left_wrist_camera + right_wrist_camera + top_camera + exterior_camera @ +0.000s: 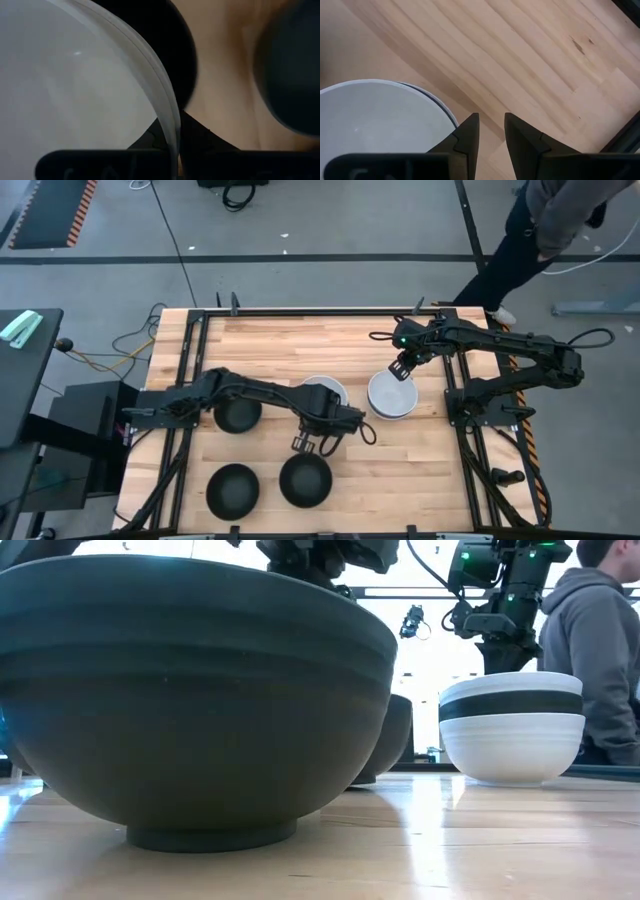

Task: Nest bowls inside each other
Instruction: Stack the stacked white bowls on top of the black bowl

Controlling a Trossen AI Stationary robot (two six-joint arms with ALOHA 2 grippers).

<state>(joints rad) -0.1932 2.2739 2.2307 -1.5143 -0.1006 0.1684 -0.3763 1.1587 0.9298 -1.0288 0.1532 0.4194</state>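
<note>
Centrally, the left gripper point(312, 442) grasps a white bowl point(325, 392); the right gripper point(401, 369), released, hovers above the nested stack point(391, 395).

We count three black bowls standing singly: one point(238, 416), another point(232, 490), a third point(305, 480). White-topped bowls number two: one point(328, 389), one stacked point(390, 396). Two arms work.

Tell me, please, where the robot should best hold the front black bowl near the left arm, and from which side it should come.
Probably the rim of the black bowl, from above. It sits upright and open, and its sides curve outward, so pinching the thin rim wall looks surest.
</note>
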